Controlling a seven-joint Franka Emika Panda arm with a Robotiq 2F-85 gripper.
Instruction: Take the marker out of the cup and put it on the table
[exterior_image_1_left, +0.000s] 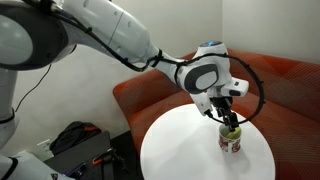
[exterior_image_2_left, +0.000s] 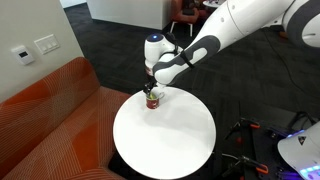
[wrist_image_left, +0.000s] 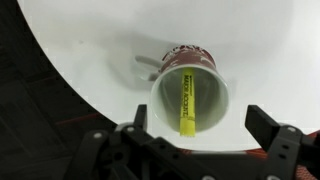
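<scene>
Hovering directly above mug (wrist_image_left: 212, 95), end effector (wrist_image_left: 200, 125) is holding fingers wide apart, one on either side of rim, gripping nothing. Yellow-green marker (wrist_image_left: 187, 100) is resting inside mug, leaning against inner wall, black print running along barrel. Mug, white with dark red pattern, is standing upright on round white tabletop (wrist_image_left: 100, 50); in an exterior view it (exterior_image_2_left: 152, 100) is sitting toward far edge. Reddish-brown sofa (exterior_image_1_left: 290, 90) is curving beside tabletop in both exterior views.
</scene>
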